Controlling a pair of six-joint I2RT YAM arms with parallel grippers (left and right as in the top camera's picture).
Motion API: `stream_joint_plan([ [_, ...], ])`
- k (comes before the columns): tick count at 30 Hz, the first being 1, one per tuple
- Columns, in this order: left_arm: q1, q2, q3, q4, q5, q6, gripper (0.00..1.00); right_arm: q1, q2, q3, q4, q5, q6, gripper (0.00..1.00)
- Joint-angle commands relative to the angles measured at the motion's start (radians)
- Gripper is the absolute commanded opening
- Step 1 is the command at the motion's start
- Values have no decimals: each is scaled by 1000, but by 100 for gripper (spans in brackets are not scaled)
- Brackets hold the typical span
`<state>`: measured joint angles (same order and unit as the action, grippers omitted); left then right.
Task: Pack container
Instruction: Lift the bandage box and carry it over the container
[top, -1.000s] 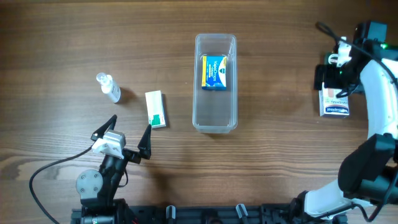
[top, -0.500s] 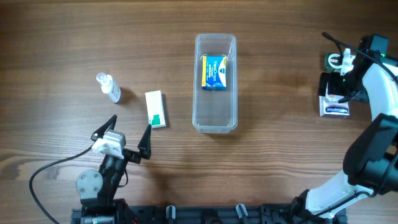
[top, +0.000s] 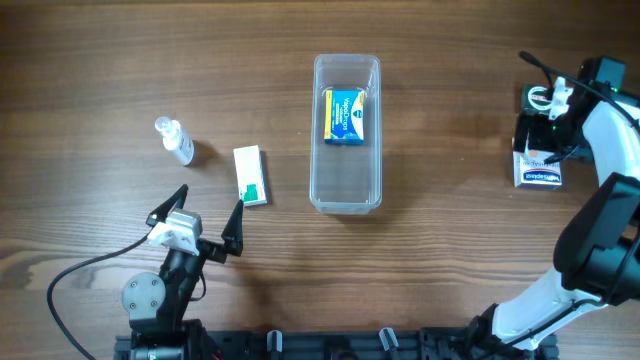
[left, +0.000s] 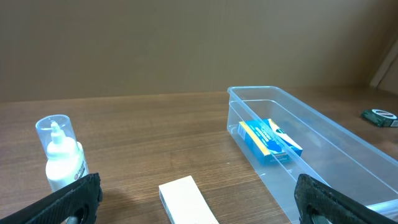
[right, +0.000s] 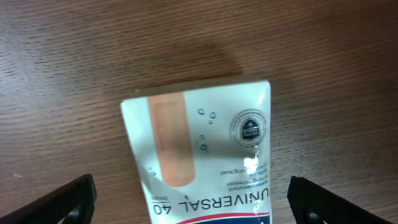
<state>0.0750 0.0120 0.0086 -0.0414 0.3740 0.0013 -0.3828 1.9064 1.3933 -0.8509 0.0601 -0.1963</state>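
Observation:
The clear plastic container (top: 347, 190) stands at the table's middle with a blue box (top: 345, 116) in its far half; both show in the left wrist view, container (left: 323, 149) and blue box (left: 269, 139). A white and green box (top: 250, 175) lies left of it, in front of my open left gripper (top: 196, 218), seen as a white box (left: 186, 200) between the fingers (left: 196, 199). A small spray bottle (top: 175, 140) lies further left (left: 61, 158). My right gripper (top: 540, 125) is open over a white plaster box (top: 538, 173), its fingers (right: 193, 199) on either side of the box (right: 205, 155).
A small dark green box (left: 379, 116) lies on the table beyond the container's right side in the left wrist view. A cable (top: 80, 275) runs from the left arm across the front left of the table.
My right gripper has shifted slightly toward the right and near edge above the plaster box. The left arm and the other objects have not moved.

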Motion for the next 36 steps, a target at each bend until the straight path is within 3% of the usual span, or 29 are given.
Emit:
stream_joint_plan([
  [1,4,-3,-3,-4,-9,-10,100,-6,55,-12,2,-8,-14,100],
  [23,4,-3,-3,-4,-9,-10,100,-8,116,-12,-6,18,15,98],
  [36,4,-3,-3,-4,-9,-10,100,-7,111,54,-47,-36,74,82],
])
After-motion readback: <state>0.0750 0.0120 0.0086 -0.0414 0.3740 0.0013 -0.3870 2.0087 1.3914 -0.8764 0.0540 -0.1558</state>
